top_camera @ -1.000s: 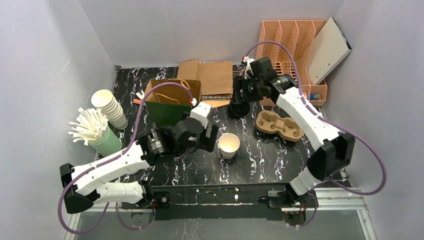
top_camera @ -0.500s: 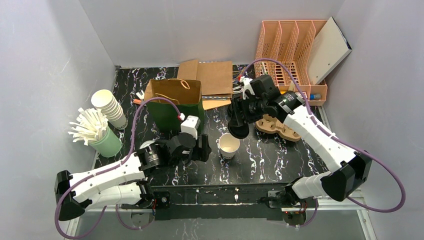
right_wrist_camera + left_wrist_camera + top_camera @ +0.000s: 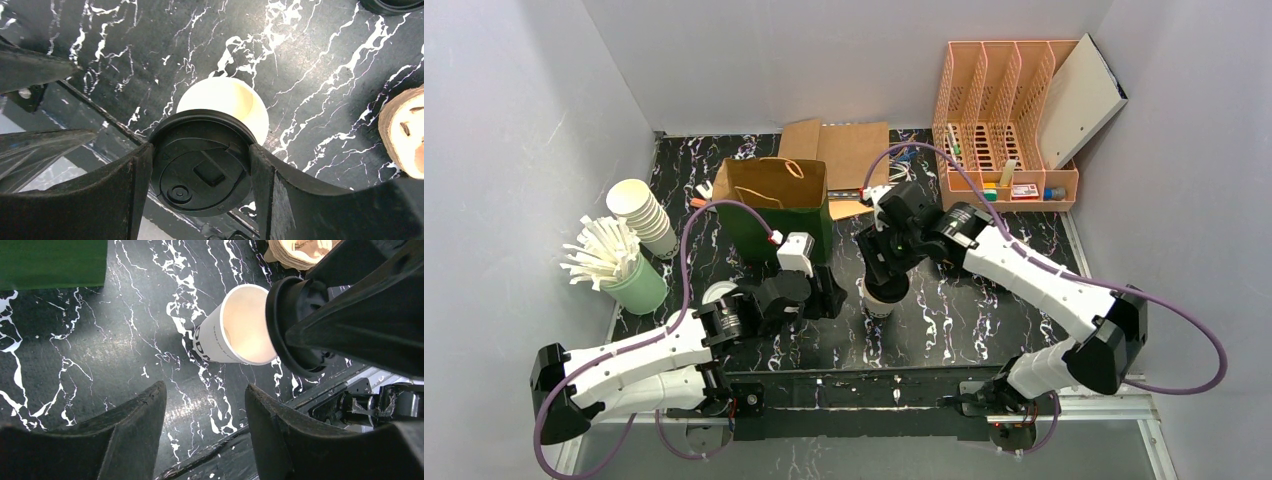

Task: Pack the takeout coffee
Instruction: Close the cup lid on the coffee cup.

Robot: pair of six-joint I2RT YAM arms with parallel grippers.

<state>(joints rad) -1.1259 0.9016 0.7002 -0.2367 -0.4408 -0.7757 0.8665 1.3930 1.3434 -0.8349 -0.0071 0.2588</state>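
One paper cup [image 3: 235, 325], upright on desk [image 3: 100, 340]: likely light, crushable; grip the wall gently. One stiff black lid [image 3: 200, 170], clamped in right jaws, partly over cup. Left jaws apart, empty.

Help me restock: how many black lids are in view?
2. One lid is held in the right gripper over the cup; a second lid sits on the table, cropped at the frame edge, possibly a stack hiding more.

My black, white-veined desk [image 3: 954, 320] sits boxed in by plain pale walls [image 3: 844, 60], seemingly lit from above.
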